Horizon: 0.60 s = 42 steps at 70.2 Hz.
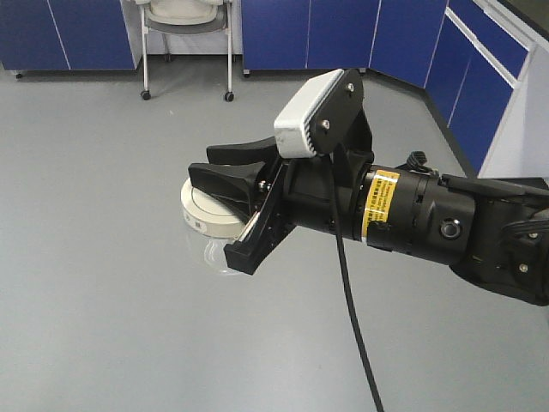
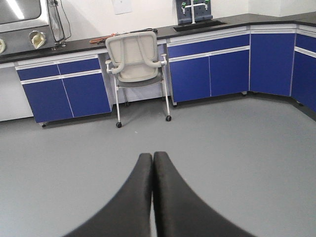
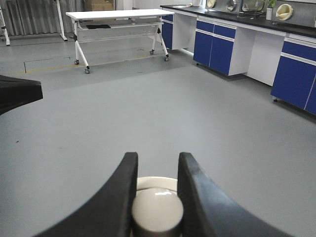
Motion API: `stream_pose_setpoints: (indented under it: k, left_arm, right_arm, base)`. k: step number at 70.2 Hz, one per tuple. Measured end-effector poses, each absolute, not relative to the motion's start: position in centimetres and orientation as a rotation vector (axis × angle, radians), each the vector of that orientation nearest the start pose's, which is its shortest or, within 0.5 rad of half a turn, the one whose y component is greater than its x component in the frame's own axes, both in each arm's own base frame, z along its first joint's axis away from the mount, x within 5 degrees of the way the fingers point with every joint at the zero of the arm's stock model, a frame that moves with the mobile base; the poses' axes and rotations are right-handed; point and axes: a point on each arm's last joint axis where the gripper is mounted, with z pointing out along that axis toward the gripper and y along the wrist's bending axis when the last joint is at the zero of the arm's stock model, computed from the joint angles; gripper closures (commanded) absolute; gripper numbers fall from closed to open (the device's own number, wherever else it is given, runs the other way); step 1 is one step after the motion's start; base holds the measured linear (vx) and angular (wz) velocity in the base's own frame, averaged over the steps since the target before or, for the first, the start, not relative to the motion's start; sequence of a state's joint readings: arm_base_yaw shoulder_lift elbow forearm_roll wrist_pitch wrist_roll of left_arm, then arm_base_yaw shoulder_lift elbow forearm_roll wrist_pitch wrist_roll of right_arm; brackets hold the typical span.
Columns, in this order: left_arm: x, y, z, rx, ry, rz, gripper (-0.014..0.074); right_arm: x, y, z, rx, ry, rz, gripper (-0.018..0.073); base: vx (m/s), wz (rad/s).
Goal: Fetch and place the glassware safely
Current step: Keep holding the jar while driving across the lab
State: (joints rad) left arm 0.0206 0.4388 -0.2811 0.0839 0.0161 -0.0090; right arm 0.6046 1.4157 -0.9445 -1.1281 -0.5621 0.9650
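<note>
The glassware is a small clear glass jar (image 1: 212, 254) with a round cream-white lid (image 1: 206, 215). My right gripper (image 1: 206, 167) reaches in from the right, and its black fingers close on the lid's central knob (image 3: 157, 213). In the right wrist view the gripper (image 3: 157, 160) has the knob pressed between both fingers, with the lid's rim (image 3: 155, 181) just beyond. The jar hangs over the grey floor. My left gripper (image 2: 152, 156) is shut and empty, pointing across the floor towards a chair.
A white wheeled chair (image 2: 137, 59) stands by blue cabinets (image 2: 207, 69) under a dark counter. It also shows in the front view (image 1: 184, 26). A white folding table (image 3: 118, 15) stands far off. A black shape (image 3: 17, 94) intrudes at the left edge.
</note>
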Motion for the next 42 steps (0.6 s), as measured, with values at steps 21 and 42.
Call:
stream_pose_setpoints:
  k: [21, 42]
  left_arm:
    - [10.31, 0.23, 27.42, 0.044, 1.657, 0.074, 0.0603]
    - [10.31, 0.23, 27.42, 0.044, 1.657, 0.074, 0.0603]
  right_arm:
    - [23.38, 21.47, 32.48, -0.945, 1.463, 0.801, 0.0563]
    - [23.38, 21.47, 32.48, -0.945, 1.463, 0.801, 0.0563]
  base:
    - [0.59, 0.03]
    - [0.58, 0.01]
